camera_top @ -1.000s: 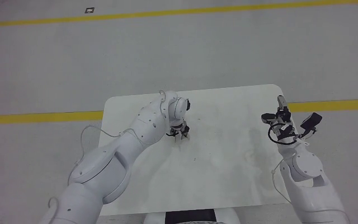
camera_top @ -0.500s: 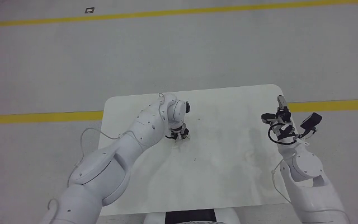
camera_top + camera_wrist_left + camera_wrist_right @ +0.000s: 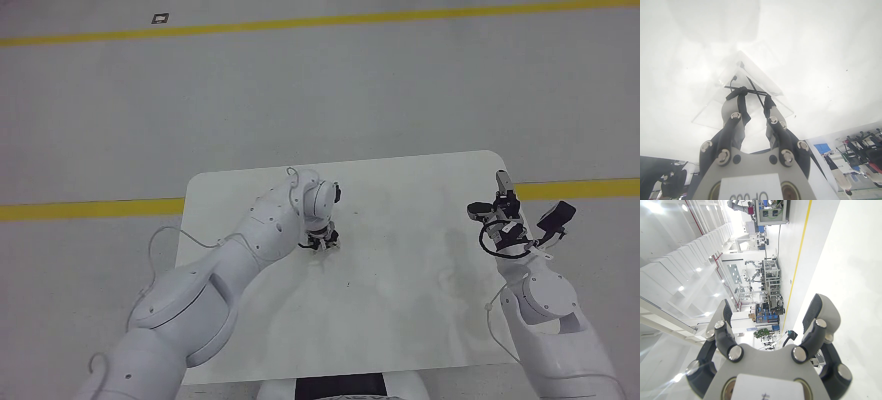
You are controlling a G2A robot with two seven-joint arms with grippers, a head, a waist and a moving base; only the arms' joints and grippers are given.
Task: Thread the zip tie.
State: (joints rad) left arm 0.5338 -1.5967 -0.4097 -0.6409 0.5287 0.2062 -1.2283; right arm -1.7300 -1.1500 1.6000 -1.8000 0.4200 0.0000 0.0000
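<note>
Several black zip ties (image 3: 753,92) lie crossed on a clear plastic tray (image 3: 780,106) on the white table (image 3: 400,290). My left gripper (image 3: 751,98) points down at them, closing. Its two fingertips (image 3: 769,102) stand on either side of the crossing, and one tip touches a tie's head. From above, this gripper (image 3: 321,240) sits left of the table's centre, and the ties are too small to make out there. My right gripper (image 3: 770,311) is open and holds nothing. It is raised over the table's right edge (image 3: 492,200), facing away from the table.
The white table's middle and front are bare apart from a few small dark specks (image 3: 846,70). Yellow floor lines (image 3: 90,210) run behind and beside the table.
</note>
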